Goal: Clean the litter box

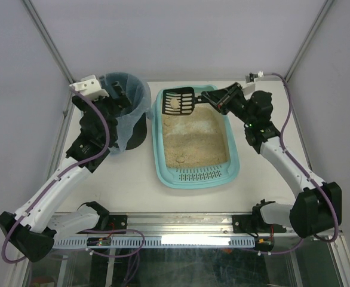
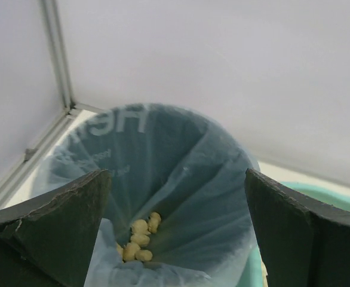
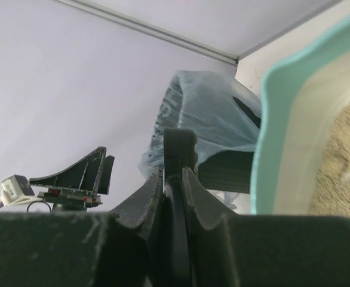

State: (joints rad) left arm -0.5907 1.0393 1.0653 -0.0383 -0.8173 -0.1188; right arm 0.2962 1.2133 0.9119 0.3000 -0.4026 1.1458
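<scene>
"Teal litter box [image 1: 158,152] first: where did it lie?"

"Mid-table, between my two arms, its long axis running near to far. The slotted grate [image 1: 199,175] was at the near end, and beige litter [image 1: 196,137] filled the rest."

"And the bin [image 1: 130,122]?"

"Just beside the box's far left corner, lined with a bluish bag. My left gripper [image 1: 116,95] was at its rim, the fingers [image 2: 55,230] spread wide, with the bag's mouth showing between them. Whether they touched the bag I could not tell."

"Who had the scoop [image 1: 186,109]?"

"My right gripper [image 1: 220,100], pressed together on its handle [image 3: 178,173]. The black scoop lay roughly crosswise, handle to the right, its head over the box's far left corner. A pale clump [image 1: 174,103] sat on it."

"So which way next?"

"Leftward, I judged. The bin stood to the left of the scoop head, across the box's left rim, so the right arm had to carry the load over that rim."

"Anything in the bin?"

"A small heap of yellowish lumps [image 2: 140,239] at the bottom of the bag. One rounded mark [image 1: 180,159] showed in the litter near the grate; lump or dent, I could not say."
</scene>
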